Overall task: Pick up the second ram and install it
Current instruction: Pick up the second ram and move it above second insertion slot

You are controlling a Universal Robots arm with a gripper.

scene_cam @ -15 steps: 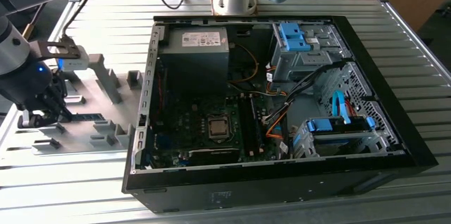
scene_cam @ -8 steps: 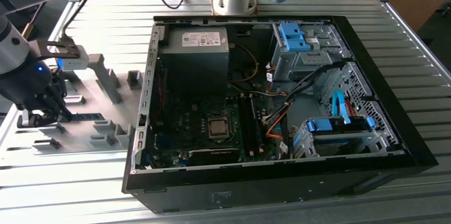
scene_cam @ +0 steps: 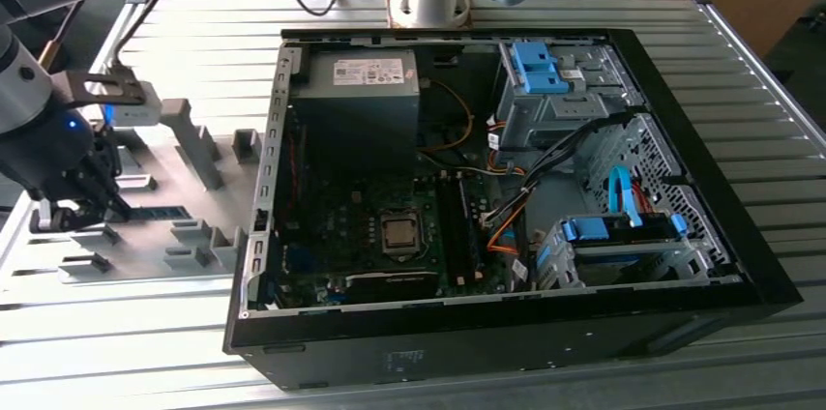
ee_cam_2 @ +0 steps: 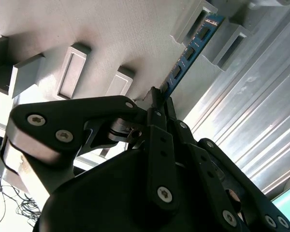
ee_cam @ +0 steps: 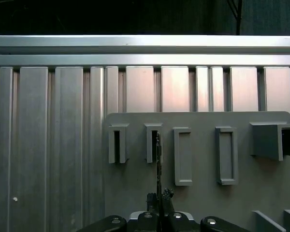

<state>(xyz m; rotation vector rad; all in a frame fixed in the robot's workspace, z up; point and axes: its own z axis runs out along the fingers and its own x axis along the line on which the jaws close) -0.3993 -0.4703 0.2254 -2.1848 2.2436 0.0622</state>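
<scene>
A robotics lab: a ribbed aluminium bench (scene_cam: 116, 352) carries an opened computer case (scene_cam: 516, 347) (motherboard (scene_cam: 374, 226) exposed) beside a grey fixture plate (scene_cam: 162, 183).

Second ram (ee_cam_2: 189, 52) in gripper above plate (scene_cam: 149, 183), at the exterior view's left of the case (scene_cam: 516, 352)

The near end of the thin blue-green circuit-board stick (ee_cam_2: 189, 52) is hidden behind the black gripper (ee_cam_2: 159, 101), whose body the second wrist view's edge cuts off.

At the exterior view's left, the grey jointed arm (scene_cam: 29, 81) points its black hand (scene_cam: 80, 205) downward, fingers (ee_cam_2: 156, 110) pinched together on one end of a thin blue-green circuit-board stick (ee_cam_2: 188, 53).
</scene>
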